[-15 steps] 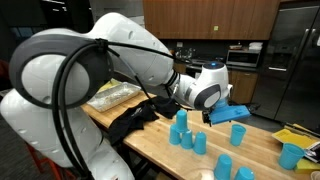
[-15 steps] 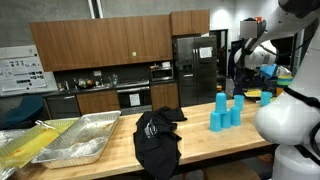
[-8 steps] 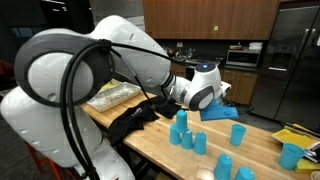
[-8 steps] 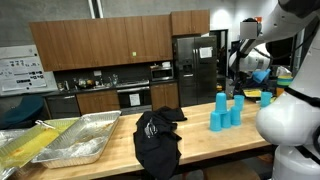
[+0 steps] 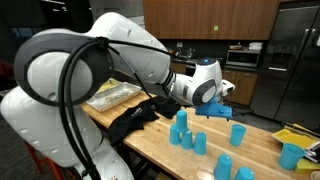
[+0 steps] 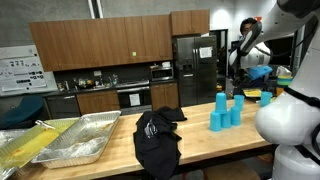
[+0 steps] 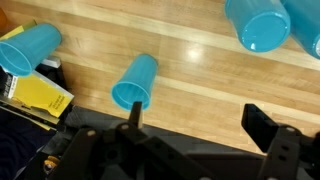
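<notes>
In the wrist view my gripper (image 7: 198, 125) hangs open over the wooden table (image 7: 200, 70), with nothing between its dark fingers (image 7: 265, 128). A blue cup (image 7: 135, 82) stands upright just beyond the left finger, mouth towards me. A second upright blue cup (image 7: 28, 48) stands at the far left, next to a yellow packet (image 7: 38, 96). More blue cups (image 7: 265, 22) show at the top right. In an exterior view the gripper (image 5: 226, 90) hovers above the table behind a group of upside-down blue cups (image 5: 181, 128).
A black cloth (image 5: 135, 118) lies crumpled on the table beside metal trays (image 6: 85, 140). Several blue cups (image 6: 222, 112) stand near the table's end. The robot's bulky white arm (image 5: 90, 80) fills much of an exterior view. Kitchen cabinets and a fridge (image 6: 195, 65) stand behind.
The wrist and gripper have turned and shifted a little. The jaws have stayed open and the cups have not moved.
</notes>
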You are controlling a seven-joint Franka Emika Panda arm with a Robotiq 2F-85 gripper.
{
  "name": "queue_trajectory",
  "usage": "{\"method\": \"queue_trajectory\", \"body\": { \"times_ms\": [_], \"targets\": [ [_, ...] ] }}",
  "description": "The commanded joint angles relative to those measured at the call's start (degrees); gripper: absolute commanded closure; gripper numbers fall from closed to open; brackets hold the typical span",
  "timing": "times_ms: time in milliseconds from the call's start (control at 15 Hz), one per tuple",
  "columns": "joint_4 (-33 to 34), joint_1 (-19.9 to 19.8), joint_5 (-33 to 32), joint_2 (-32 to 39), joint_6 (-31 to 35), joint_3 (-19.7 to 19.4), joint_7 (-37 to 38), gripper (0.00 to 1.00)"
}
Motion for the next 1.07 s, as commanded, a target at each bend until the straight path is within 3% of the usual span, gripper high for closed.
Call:
{"method": "queue_trajectory", "body": {
  "times_ms": [0, 467, 733, 1000],
  "targets": [
    [1.2, 0.0, -1.8, -0.1, -3.2, 0.8, 5.3, 0.00],
    [1.8, 1.4, -0.9, -1.2, -5.4, 1.0, 7.5, 0.00],
    [0.2, 3.5, -0.4, -2.7, -5.4, 0.5, 1.4, 0.00],
    [0.4, 6.3, 2.7, -4.0, -9.7, -0.5, -5.1, 0.00]
  ]
}}
